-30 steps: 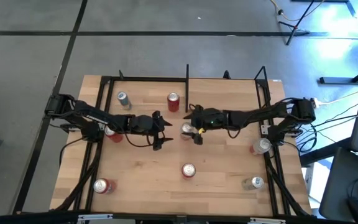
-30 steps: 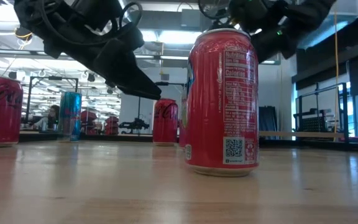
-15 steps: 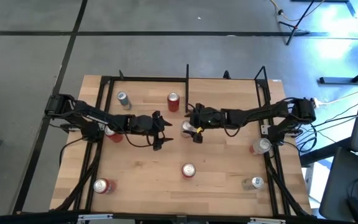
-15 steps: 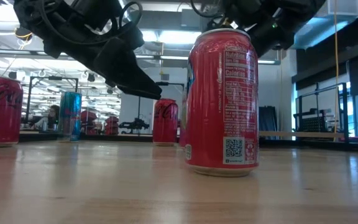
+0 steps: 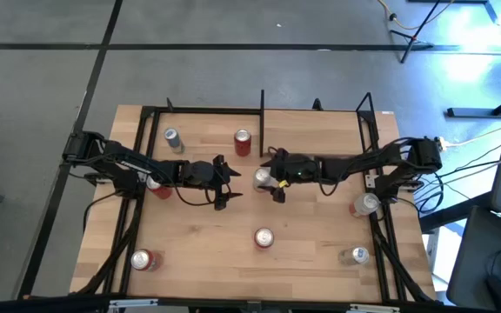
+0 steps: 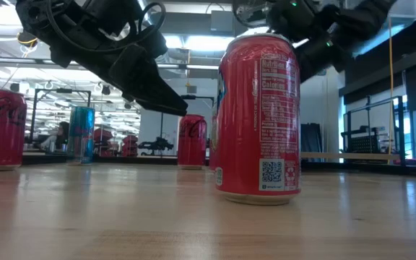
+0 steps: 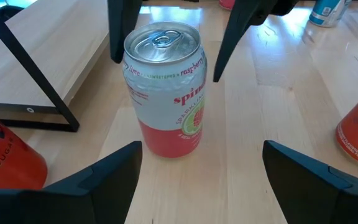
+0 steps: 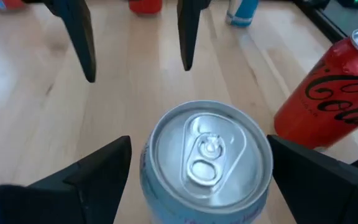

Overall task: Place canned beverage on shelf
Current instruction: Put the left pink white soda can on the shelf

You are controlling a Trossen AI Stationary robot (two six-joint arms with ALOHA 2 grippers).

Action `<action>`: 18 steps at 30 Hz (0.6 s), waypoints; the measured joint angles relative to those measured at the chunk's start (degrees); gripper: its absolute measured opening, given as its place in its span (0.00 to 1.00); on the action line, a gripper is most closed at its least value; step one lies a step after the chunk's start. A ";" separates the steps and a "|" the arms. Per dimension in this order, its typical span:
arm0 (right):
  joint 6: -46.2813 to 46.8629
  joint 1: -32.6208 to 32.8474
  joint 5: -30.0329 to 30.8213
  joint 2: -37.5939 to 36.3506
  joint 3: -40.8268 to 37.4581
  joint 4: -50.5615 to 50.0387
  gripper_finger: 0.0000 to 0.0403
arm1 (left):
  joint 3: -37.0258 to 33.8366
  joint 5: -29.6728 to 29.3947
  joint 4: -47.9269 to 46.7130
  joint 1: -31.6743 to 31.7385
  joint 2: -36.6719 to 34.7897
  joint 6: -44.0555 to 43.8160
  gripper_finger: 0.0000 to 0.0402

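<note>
In the high view the left end effector point(image 5: 225, 183) is at centre left of the tabletop point(image 5: 198, 235), its fingers spread wide and holding nothing. Just right of it, at the centre of the frame, stands a can point(image 5: 262, 179) with a silver top. The right end effector point(image 5: 273, 176) is over this can with fingers wide apart on both sides, not closed on it. The shelf point(image 5: 207, 130) lies in the upper part, with a red can point(image 5: 243, 142) on the tabletop to the left of it.

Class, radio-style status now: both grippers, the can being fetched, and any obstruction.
Right gripper open, straddling the sparkling-water can, not closed. Left gripper open, facing it across the table centre. Shelf behind; red can stands on the table beside it.
</note>
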 joint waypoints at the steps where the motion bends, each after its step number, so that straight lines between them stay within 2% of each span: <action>1: 0.51 0.00 -0.19 0.00 -1.18 2.10 0.88 | 0.00 0.00 0.00 0.01 0.01 -0.07 0.78; 6: 1.07 0.00 0.67 0.32 -5.85 11.88 0.88 | 0.00 -0.02 0.10 0.01 0.01 -0.15 0.78; 14: 0.57 0.00 2.34 2.82 -6.03 14.94 0.88 | 0.00 -0.04 0.34 0.01 0.01 0.35 0.78; 18: -0.67 0.00 2.32 3.87 -6.00 17.14 0.80 | 0.01 -0.04 0.26 0.01 0.03 0.44 0.78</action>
